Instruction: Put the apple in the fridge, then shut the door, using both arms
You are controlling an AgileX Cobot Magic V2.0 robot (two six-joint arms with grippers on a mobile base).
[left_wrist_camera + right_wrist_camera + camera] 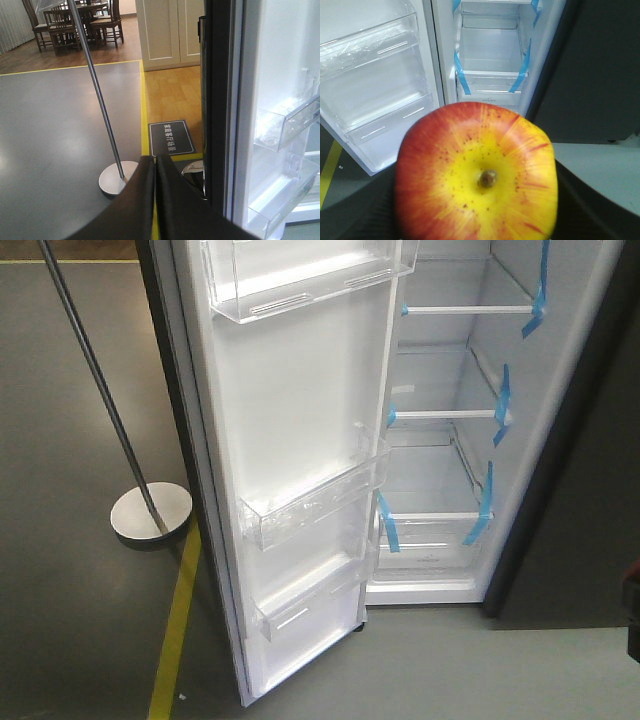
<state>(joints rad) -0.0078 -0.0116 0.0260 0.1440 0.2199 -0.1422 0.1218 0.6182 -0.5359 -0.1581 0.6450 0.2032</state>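
The apple [470, 150], red with a yellow patch round its stem, fills the lower right wrist view. My right gripper [477, 200] is shut on it, its dark fingers [365, 210] showing on both sides. Ahead stands the fridge [490, 50], open, with its white interior [430, 380], glass shelves and blue tape strips. The door [300, 410] is swung wide to the left, its clear bins facing me. My left gripper [154, 162] is shut with nothing in it, low beside the door's dark outer edge [217, 100]. Neither gripper shows clearly in the front view.
A floor stand with a round metal base [150, 510] and slanted pole stands left of the door, near a yellow floor line [175, 640]. A dark panel [580, 520] flanks the fridge on the right. A dark floor mat [171, 137] lies behind the door.
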